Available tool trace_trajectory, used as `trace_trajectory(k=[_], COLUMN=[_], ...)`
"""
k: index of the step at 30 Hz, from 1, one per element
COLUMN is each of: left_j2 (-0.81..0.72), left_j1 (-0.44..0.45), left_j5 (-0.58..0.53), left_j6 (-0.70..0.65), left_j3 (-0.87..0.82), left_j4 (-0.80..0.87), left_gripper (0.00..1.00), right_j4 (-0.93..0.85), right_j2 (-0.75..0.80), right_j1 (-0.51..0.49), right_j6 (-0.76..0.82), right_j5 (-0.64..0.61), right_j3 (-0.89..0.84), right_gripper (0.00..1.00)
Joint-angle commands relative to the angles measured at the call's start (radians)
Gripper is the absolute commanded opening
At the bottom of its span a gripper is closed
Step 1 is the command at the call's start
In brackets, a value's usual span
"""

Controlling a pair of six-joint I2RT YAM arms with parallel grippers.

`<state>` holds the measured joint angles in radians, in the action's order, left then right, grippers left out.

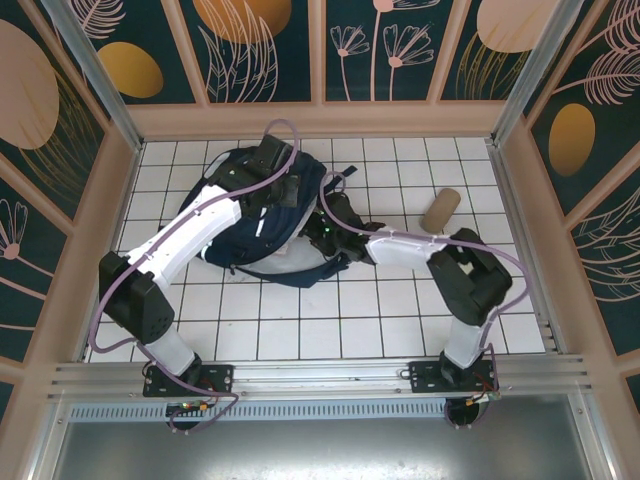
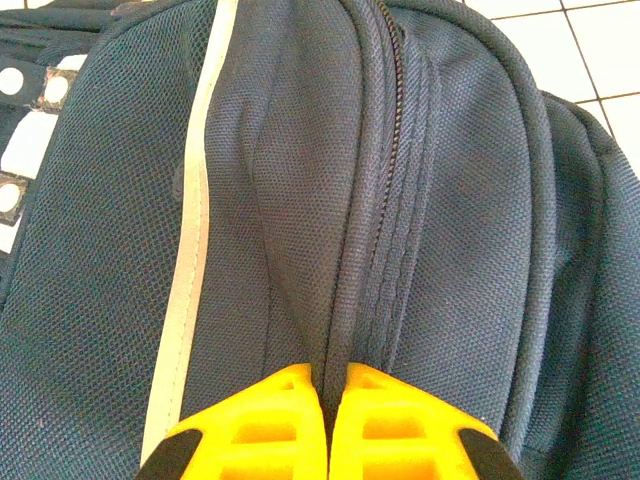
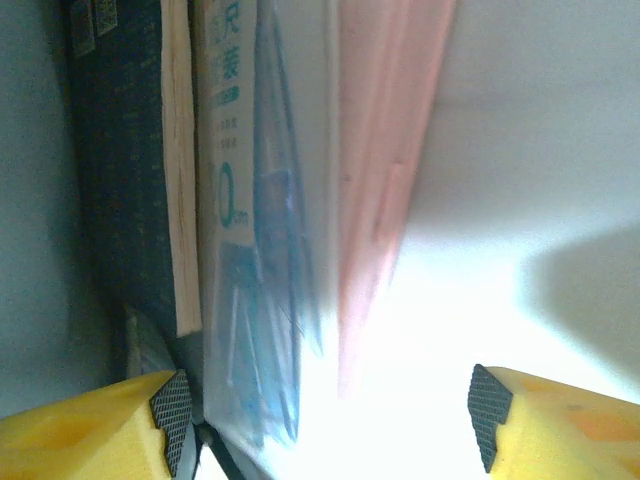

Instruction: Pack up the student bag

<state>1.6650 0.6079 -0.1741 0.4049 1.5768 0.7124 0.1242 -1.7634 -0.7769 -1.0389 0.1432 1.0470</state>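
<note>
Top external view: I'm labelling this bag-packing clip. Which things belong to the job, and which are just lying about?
Job: student bag; left end effector, shut on its fabric beside the zipper; right end effector, open by a dark book, printed plastic packet and pink folder.
Lying about: tan cylinder on the tiled table, apart from the bag, possibly still to pack.

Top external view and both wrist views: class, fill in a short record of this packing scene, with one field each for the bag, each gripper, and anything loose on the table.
student bag: navy, lying on the white tiled table, left of centre
left gripper: shut, pinching a fabric ridge of the bag beside the zipper
right gripper: open, facing flat items: dark book, printed packet, pink sheet
loose item: tan cylinder, lying right of the bag, apart from it
</note>
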Motion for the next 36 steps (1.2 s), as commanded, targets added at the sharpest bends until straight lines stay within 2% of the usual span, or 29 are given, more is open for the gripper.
trace_trajectory(k=[1,5,7,8,12,15,18,22,24,29,32,36], left_j2=[-0.038,-0.027,-0.025,-0.024,-0.021,-0.018,-0.022,-0.010,0.005,0.033,0.044,0.080], left_j1=[-0.004,-0.003,-0.004,-0.004,-0.002,-0.003,0.008,0.035,0.047,0.082,0.092,0.100], left_j5=[-0.005,0.040,0.074,0.092,0.153,0.197,0.268,0.291,0.293,0.297,0.278,0.283], left_j6=[0.002,0.011,0.020,0.026,0.049,0.084,0.128,0.155,0.168,0.185,0.211,0.227], left_j3=[-0.035,-0.073,-0.093,-0.101,-0.117,-0.124,-0.154,-0.168,-0.164,-0.160,-0.173,-0.185], left_j4=[-0.094,-0.123,-0.144,-0.159,-0.219,-0.263,-0.336,-0.387,-0.392,-0.403,-0.408,-0.421], left_gripper=[0.00,0.02,0.16,0.19,0.36,0.52,0.57,0.58,0.58,0.58,0.58,0.58], right_j4=[-0.146,-0.298,-0.396,-0.431,-0.524,-0.571,-0.561,-0.502,-0.477,-0.387,-0.339,-0.264], right_j2=[0.125,0.280,0.348,0.378,0.523,0.617,0.675,0.648,0.600,0.507,0.511,0.505], right_j1=[0.021,0.087,0.135,0.167,0.363,0.521,0.670,0.835,0.872,0.876,0.822,0.689], right_j6=[0.064,0.126,0.157,0.169,0.221,0.263,0.319,0.362,0.370,0.363,0.318,0.211], right_j5=[-0.087,-0.193,-0.278,-0.297,-0.335,-0.366,-0.326,-0.181,-0.163,0.027,0.101,0.158], right_j3=[-0.073,-0.151,-0.178,-0.197,-0.298,-0.353,-0.405,-0.469,-0.487,-0.524,-0.539,-0.551], right_gripper=[0.76,0.77,0.81,0.81,0.82,0.88,0.92,0.92,0.92,0.89,0.88,0.87])
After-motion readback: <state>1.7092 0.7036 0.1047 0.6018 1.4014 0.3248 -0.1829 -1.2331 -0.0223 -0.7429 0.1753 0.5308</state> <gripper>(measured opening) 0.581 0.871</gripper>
